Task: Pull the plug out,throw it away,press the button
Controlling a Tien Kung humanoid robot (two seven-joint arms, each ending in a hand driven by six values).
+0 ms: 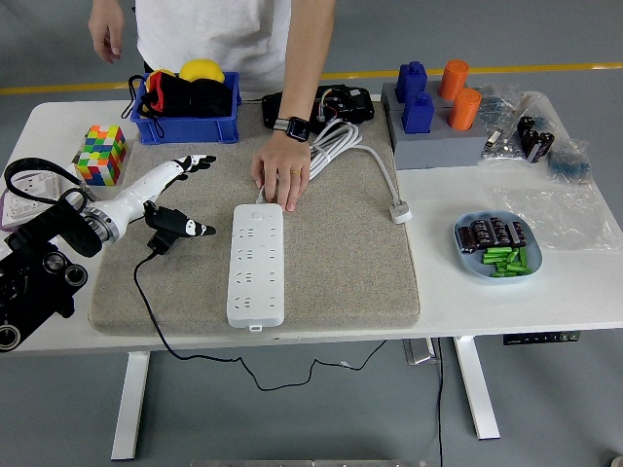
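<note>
Plug (161,239) lies on the grey mat (331,272), left of the strip (257,264), free of any socket; its black cord (195,341) trails off the mat's near edge and hangs below the tabletop (487,311). Pulling and discarding look done.

Left hand (175,199) hovers above the plug, fingers spread, holding nothing; thumb points toward the strip. Judged: it is placed to go for the button next.

Strip lies lengthwise on the mat, its white cable (355,156) leading off from the far end. Person's hand (283,175) presses its fingertips on that far end, likely to steady it against a push. Button itself visible near that end.

Right arm not in view.
</note>
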